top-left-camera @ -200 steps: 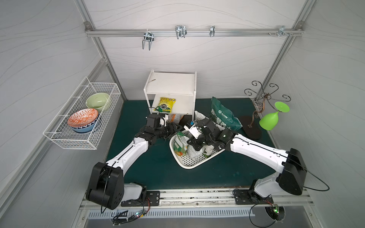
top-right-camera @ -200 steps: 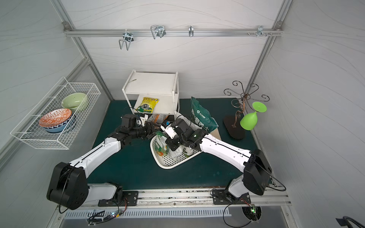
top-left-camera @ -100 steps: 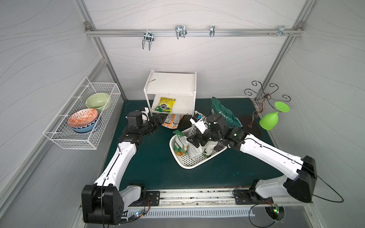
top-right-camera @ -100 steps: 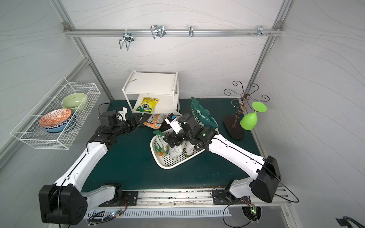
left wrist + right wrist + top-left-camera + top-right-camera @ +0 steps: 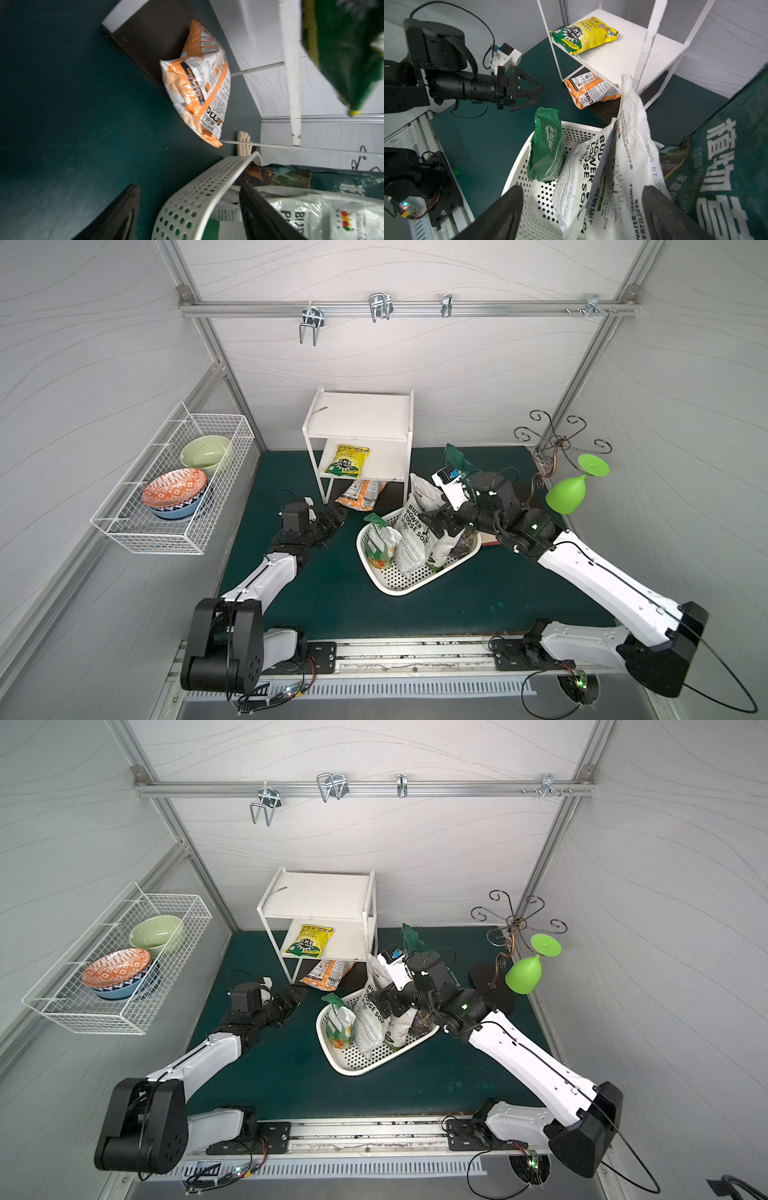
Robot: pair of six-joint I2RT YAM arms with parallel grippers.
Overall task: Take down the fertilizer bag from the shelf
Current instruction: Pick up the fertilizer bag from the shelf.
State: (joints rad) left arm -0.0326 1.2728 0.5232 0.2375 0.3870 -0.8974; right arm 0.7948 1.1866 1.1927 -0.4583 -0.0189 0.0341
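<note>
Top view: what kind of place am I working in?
Probably a lab booth staged as garden storage: aluminium-framed white walls, a shelf with a yellow bag, a basket of soil and fertilizer bags.

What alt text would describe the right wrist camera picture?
A white perforated basket holds several upright bags. Beyond it a white shelf carries a yellow bag, with an orange bag at its base; the left gripper is open nearby.
</note>
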